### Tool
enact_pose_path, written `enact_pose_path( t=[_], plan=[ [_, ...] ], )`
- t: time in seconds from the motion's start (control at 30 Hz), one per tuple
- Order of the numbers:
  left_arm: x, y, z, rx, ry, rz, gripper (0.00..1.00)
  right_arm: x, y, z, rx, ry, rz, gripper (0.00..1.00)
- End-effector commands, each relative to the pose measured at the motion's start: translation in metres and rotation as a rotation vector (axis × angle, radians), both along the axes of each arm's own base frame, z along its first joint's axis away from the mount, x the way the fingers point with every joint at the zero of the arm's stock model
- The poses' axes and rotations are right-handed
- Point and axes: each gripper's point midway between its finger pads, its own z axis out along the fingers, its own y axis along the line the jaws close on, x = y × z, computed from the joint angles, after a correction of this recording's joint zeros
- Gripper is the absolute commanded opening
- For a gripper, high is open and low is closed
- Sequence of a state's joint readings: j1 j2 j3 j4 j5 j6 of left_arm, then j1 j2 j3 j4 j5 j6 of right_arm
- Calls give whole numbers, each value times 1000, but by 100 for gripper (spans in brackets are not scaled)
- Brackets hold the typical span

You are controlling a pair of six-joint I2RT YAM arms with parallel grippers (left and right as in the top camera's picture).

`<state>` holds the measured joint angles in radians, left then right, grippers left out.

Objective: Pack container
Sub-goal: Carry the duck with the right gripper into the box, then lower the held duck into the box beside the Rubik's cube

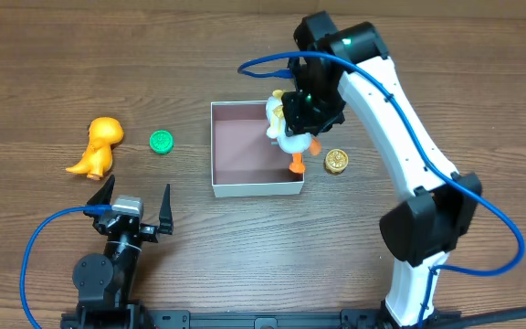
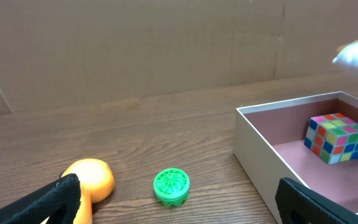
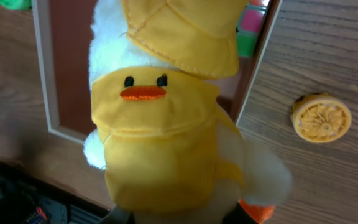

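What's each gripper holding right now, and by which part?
Right gripper holds the plush duck by its lower body, over the container's right edge. Left gripper is open and holds nothing.

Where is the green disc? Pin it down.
Overhead view: the green disc lies on the table left of the container, between it and the orange dinosaur, touching neither.

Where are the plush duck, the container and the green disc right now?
plush duck (image 3: 160,149): right wrist view, on its yellow front below the beak.
container (image 1: 256,189): overhead view, on its white near wall.
green disc (image 1: 161,142): overhead view, on its centre.
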<state>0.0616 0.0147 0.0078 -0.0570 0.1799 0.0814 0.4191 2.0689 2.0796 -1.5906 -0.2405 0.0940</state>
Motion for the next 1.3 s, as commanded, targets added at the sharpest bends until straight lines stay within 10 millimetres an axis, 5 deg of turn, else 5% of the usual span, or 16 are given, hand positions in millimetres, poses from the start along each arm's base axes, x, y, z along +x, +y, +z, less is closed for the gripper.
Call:
enact_pose_path(
  t=[0.0, 0.5, 1.27],
  plan=[
    [0, 2, 0, 9, -7, 10, 100, 6, 2, -5, -9, 6, -51, 25],
    [0, 2, 0, 9, -7, 10, 100, 21, 7, -13, 3, -13, -164, 25],
    [0, 2, 0, 9, -7, 10, 100, -3, -4, -59, -60, 102, -162, 24]
  ],
)
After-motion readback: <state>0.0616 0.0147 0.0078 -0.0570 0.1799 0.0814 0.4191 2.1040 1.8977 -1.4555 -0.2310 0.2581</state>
